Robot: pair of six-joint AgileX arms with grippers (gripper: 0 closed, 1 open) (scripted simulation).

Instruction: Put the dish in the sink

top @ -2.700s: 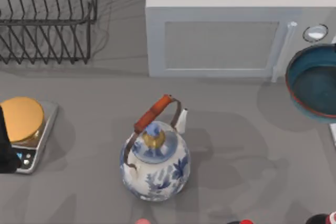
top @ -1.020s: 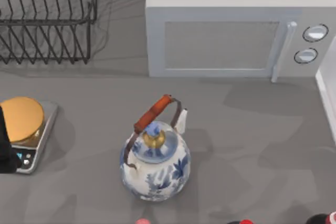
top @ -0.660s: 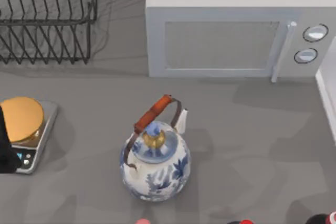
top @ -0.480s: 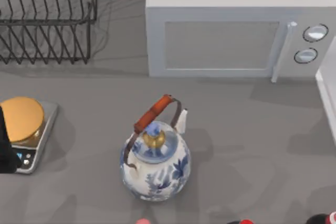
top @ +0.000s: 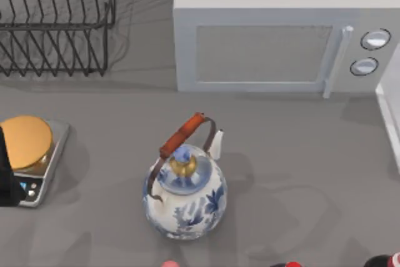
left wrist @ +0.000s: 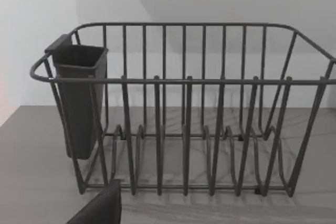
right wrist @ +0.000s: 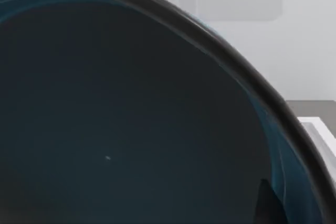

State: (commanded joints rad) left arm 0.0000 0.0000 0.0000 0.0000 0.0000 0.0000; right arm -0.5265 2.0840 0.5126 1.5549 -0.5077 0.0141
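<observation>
The dish (right wrist: 131, 129) sits right up against my right hand: in the right wrist view its dark teal inside spreads across the picture, with the curved rim sweeping past and a pale ledge, perhaps the sink's edge (right wrist: 315, 129), just beyond that rim. So the dish lies immediately in front of the right hand, near enough that I judge it is being carried there, though I cannot tell how the right hand's fingers stand. The dish is round, so it has no long axis to line up; what matters is that its rim lies nearest the pale ledge, and the coming move likely depends on getting the bowl over that ledge and down. In the top view a white edge (top: 389, 123) at the tabletop's right side looks like the same ledge, which makes the right arm by far the nearer one. The left arm is parked at the tabletop's left, facing the wire dish rack (left wrist: 184, 119); I cannot tell its hand's state either. The teapot (top: 184, 192) stands well away from the carrying hand.
</observation>
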